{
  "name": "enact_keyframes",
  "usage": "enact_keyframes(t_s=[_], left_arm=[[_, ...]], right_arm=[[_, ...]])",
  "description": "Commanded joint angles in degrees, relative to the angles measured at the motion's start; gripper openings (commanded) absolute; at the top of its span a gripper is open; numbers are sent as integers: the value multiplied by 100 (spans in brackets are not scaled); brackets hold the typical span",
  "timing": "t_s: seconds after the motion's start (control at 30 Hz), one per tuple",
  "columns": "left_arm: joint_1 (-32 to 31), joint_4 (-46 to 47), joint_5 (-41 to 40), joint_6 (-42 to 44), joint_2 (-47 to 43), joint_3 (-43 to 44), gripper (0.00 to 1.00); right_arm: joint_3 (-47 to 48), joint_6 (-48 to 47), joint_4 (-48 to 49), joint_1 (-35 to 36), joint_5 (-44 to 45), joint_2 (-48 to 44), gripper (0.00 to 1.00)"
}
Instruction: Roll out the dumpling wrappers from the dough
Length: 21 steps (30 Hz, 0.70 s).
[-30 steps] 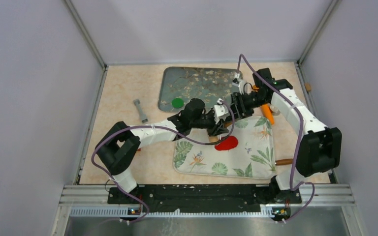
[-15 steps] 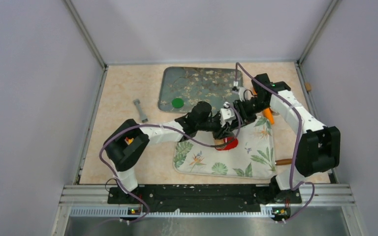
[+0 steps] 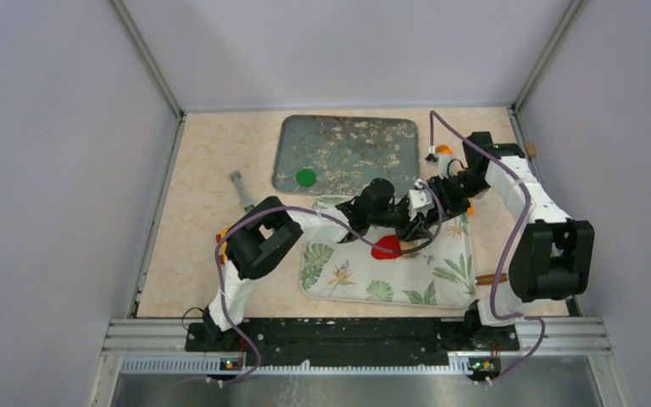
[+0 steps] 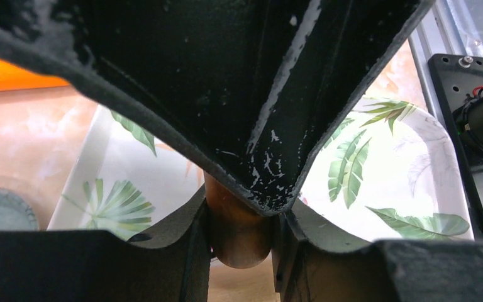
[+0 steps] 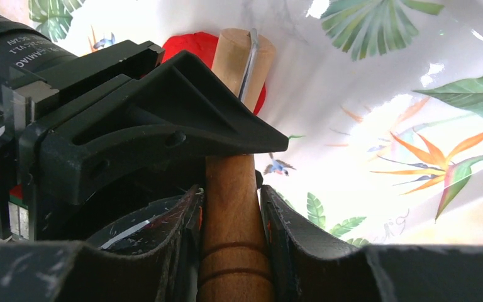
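A wooden rolling pin (image 5: 229,245) is held by both grippers over the leaf-printed mat (image 3: 441,271). My right gripper (image 5: 231,207) is shut on its grooved handle. My left gripper (image 4: 239,217) is shut on the pin (image 4: 239,236) further along, and one of its black fingers (image 5: 163,107) crosses the shaft. The pin's far end (image 5: 239,53) lies over the flattened red dough (image 5: 188,45). From above, the two grippers (image 3: 407,225) (image 3: 436,202) meet just behind that red dough (image 3: 387,248) and hide the pin. A green dumpling wrapper (image 3: 306,177) lies on the grey blossom tray (image 3: 356,140).
A grey tool (image 3: 239,185) lies on the table left of the grey tray, partly behind the left arm. An orange object (image 3: 468,207) sits by the right wrist. A wooden stick (image 3: 488,278) pokes out at the mat's right edge. Walls close in on both sides.
Both grippers have moved right and nearer with the pin, over the red dough. The right gripper has closed on the handle. The left arm's elbow has swung right.
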Motion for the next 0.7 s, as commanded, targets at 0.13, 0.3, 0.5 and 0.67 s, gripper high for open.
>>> enact_keyframes(t_s=[0.13,0.3,0.5,0.67], left_arm=[[-168,582,-97,-401,887,777,0],[-326,675,-122,-613,1217,1069,0],[-433,666,-107,-715,1636,1762,0],[-484,596,-110,-721,1852,2289,0]], right_arm=[[-571,-447,192,-417,941,116,0],[-778,-431,372,-437,1212,0,0],[-840,-556,279,-741,1473,-155,0],[-549,-663,84,-935,1611,-216,0]])
